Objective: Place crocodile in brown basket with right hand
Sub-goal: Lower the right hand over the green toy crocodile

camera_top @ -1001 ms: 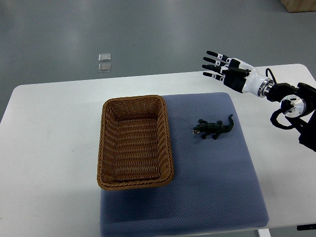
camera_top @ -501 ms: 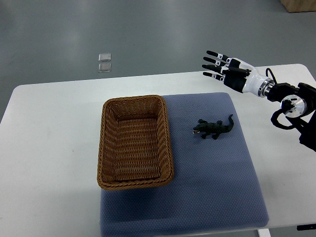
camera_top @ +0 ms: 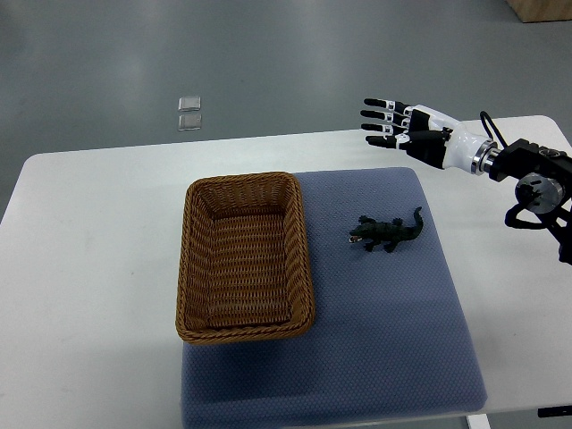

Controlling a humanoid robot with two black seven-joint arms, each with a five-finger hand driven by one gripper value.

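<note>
The right hand has slid slightly toward 8 o'clock (fingers spread, grasping nothing). The crocodile lies unmoved on the blue mat, at 3 o'clock from the brown basket.

This looks like a robotics lab or test room. A plain white table stands on a smooth grey-green floor of the industrial sort. Beyond the table's far edge, two small clear squares lie on that floor, and a brown box corner shows at the upper right.
</note>
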